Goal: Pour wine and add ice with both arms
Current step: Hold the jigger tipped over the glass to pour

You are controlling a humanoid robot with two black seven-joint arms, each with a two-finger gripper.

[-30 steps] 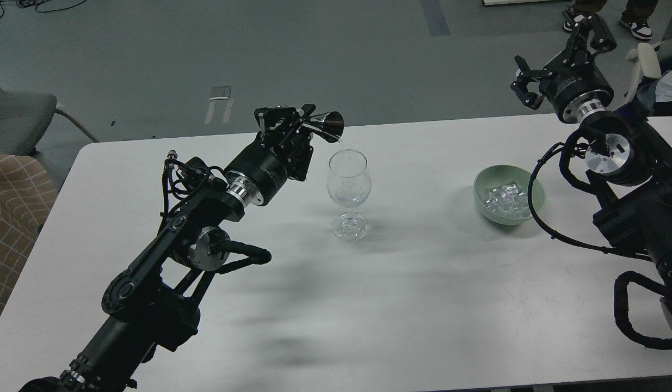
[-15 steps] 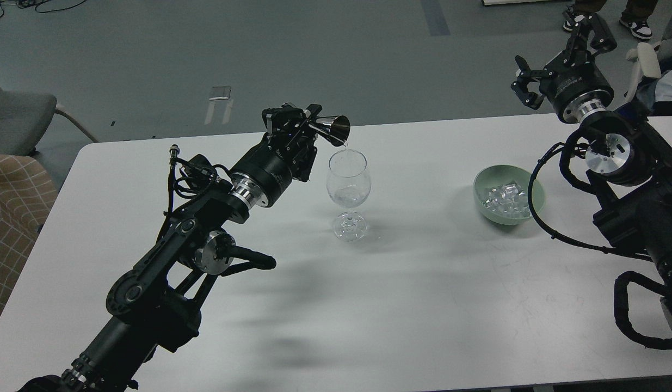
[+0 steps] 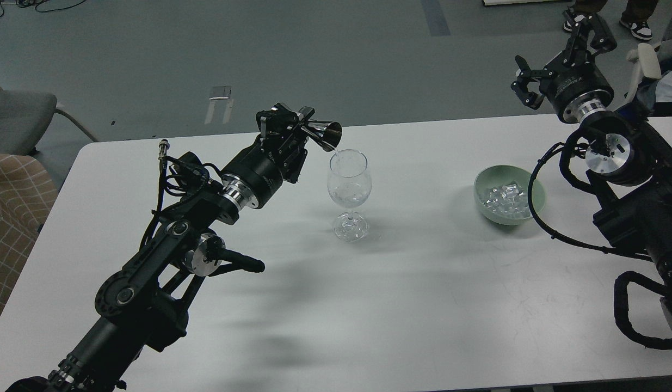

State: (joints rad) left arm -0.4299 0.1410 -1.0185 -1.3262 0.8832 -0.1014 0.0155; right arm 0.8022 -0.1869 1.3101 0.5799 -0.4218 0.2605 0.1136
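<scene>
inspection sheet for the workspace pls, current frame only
Surface: white table, bare apart from the job's things; faint scuffs and arm shadows.
Job's things: wine glass upright at mid-table, a little clear liquid in it; metal jigger tipped over its rim, pouring; green bowl to the right holding ice.
Clutter: nothing seen on the table.
Grippers: left end effector shut on the jigger; right end effector open, empty, raised beyond the table's far edge.
Cables: black cable loop from the right arm hangs close to the bowl.
Surroundings: grey floor, chair at left, someone's shoes at top right.
</scene>
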